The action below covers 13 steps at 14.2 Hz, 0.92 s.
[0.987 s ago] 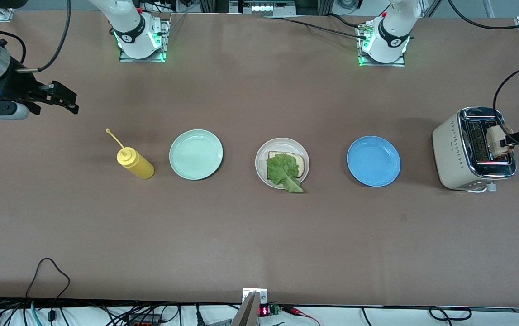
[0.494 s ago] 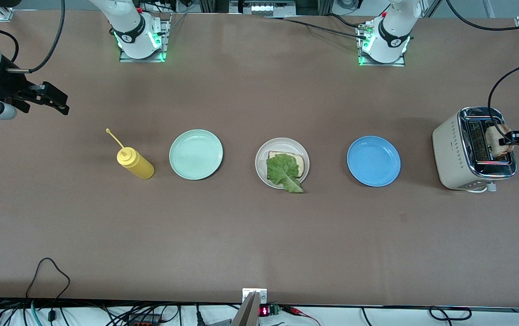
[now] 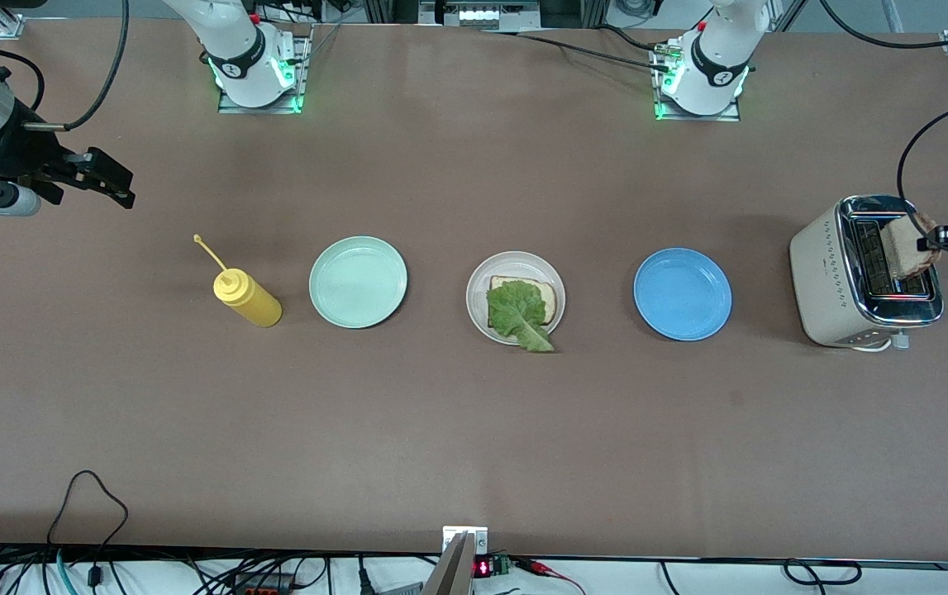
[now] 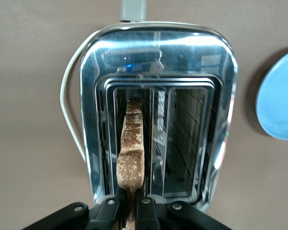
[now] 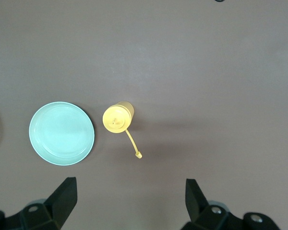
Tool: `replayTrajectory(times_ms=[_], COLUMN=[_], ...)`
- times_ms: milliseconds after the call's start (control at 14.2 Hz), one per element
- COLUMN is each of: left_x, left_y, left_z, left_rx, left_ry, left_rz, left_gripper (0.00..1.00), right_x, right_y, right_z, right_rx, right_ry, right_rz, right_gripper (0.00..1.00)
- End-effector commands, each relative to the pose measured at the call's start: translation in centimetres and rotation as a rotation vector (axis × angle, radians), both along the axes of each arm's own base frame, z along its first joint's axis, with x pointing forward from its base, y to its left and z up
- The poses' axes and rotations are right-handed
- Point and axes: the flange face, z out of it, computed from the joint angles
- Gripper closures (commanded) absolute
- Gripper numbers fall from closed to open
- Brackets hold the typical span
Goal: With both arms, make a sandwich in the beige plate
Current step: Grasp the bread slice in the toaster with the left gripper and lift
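Three plates are sitting in a row on the desk [image 3: 474,430]: a mint green plate [image 3: 358,282], the beige plate [image 3: 515,263] and a blue plate [image 3: 682,294]. Two bread slices are showing, one [image 3: 548,299] on the beige plate and a toasted one [image 4: 131,153] in the single toaster [image 3: 833,273]. One lettuce leaf [image 3: 519,314] (lying on the plated slice) and one yellow squeeze bottle [image 3: 247,299] are completing the count.

A round, plain beige plate [image 3: 516,298] with a shallow rim lies flat between a mint green plate [image 3: 358,282] and a blue plate [image 3: 683,294]. On it rests one square slice of pale bread [image 3: 545,297] with brown crust, topped by a ruffled green lettuce leaf [image 3: 518,313] whose tip overhangs the rim nearest the front camera. A second, toasted slice [image 4: 131,155] stands on edge in the toaster slot [image 4: 158,143], pinched between the left gripper [image 4: 130,205]'s fingers.
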Motion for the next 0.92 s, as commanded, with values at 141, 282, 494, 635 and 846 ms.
replayTrajectory(times_ms=[141,282,494,635,846], left_x=[0.6,1.5,2.6,3.5,4.5], left_y=[-3.5,-6.6,-12.8,-18.8,-26.6], left_z=[8.3,10.4,12.4,12.5,10.5], left_rx=[-0.006,-0.016,-0.026,-0.052,-0.2], left_ry=[0.071,0.083,0.116,0.122,0.154], left_rz=[-0.067,-0.103,-0.115,-0.214,-0.244], left_gripper=[0.99,0.99,0.99,0.99,0.99], right_x=[-0.4,-0.2,-0.3,-0.8,-0.6], right_y=[-0.5,-0.7,-0.5,-0.6,-0.3], right_z=[2.0,2.3,2.2,2.0,1.6], right_rx=[-0.007,-0.005,-0.005,-0.006,-0.005], right_ry=[-0.024,-0.028,-0.025,0.018,0.03], right_rz=[0.087,0.097,0.096,0.103,0.108], right_gripper=[0.0,0.0,0.0,0.0,0.0])
